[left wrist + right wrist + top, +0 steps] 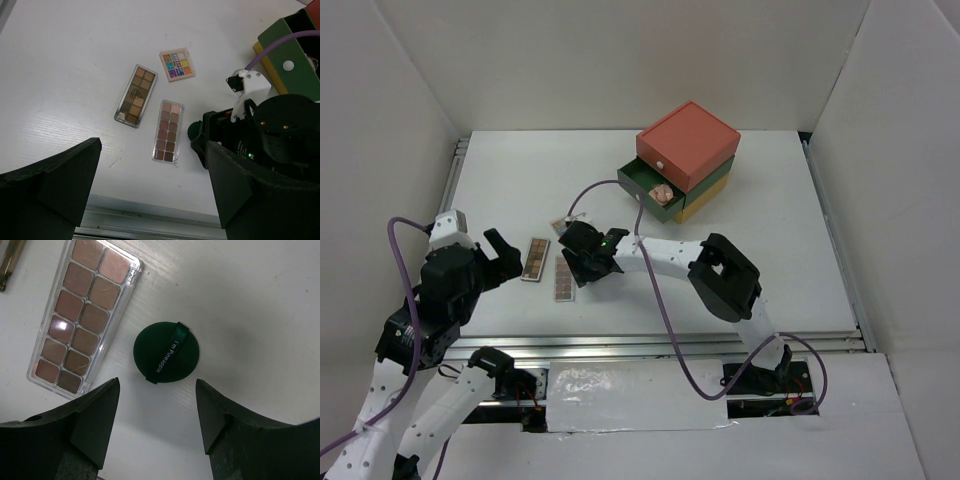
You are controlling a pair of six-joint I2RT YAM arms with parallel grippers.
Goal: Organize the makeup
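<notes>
Two narrow brown eyeshadow palettes lie side by side on the white table, and a small square multicolour palette lies beyond them. A dark-green round powder puff with a lettered ribbon lies flat next to the pinker palette. My right gripper hovers just over the puff, open, with nothing between its fingers. My left gripper is wide open and empty, raised to the left of the palettes. A pink compact sits in the open green drawer.
The stacked drawer box, orange over green over yellow, stands at the back centre, its green drawer pulled out towards the arms. The right arm's purple cable loops over the table. White walls enclose three sides. A metal rail runs along the front edge.
</notes>
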